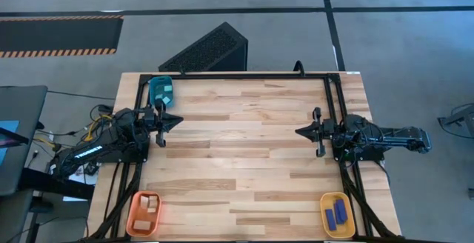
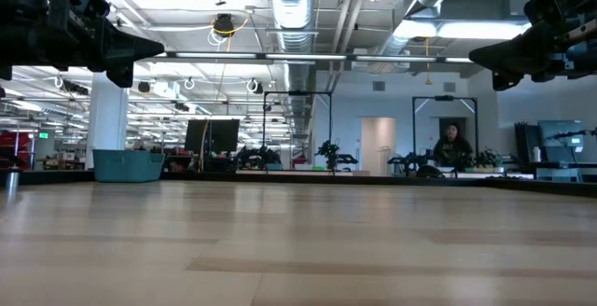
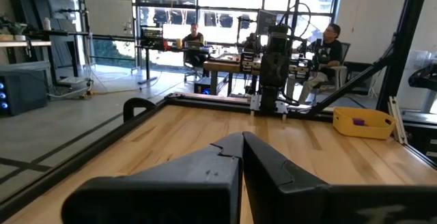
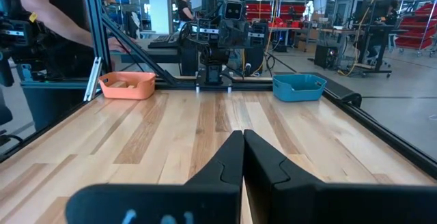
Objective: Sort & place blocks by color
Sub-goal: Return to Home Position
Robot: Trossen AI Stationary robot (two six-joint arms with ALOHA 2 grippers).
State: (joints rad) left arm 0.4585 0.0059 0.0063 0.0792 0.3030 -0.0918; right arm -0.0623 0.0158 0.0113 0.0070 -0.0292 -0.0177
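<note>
The blocks lie sorted in three trays at the bench (image 1: 244,147) corners. The cyan cubes (image 1: 167,89) sit in the teal tray (image 1: 154,87) at the far left corner. The wood pieces (image 1: 150,202) sit in the orange tray (image 1: 133,221) at the near left corner. The blue bars (image 1: 337,212) lie in the yellow tray (image 1: 326,224) at the near right corner. No block shows on the bare wood between them. The left arm (image 1: 111,139) hangs over the bench's left edge, just beside the teal tray, pointing toward the middle. The left jaws are closed on nothing, their fingers (image 3: 205,169) pressed together in the wrist view. The right arm (image 1: 385,138) hangs over the right edge, facing the left one, well apart from it across the open bench. The right jaws are likewise closed and hold nothing, fingers (image 4: 218,169) meeting in a tight seam. In the low view both arms hang high above the surface. People sit at desks in the room beyond.
</note>
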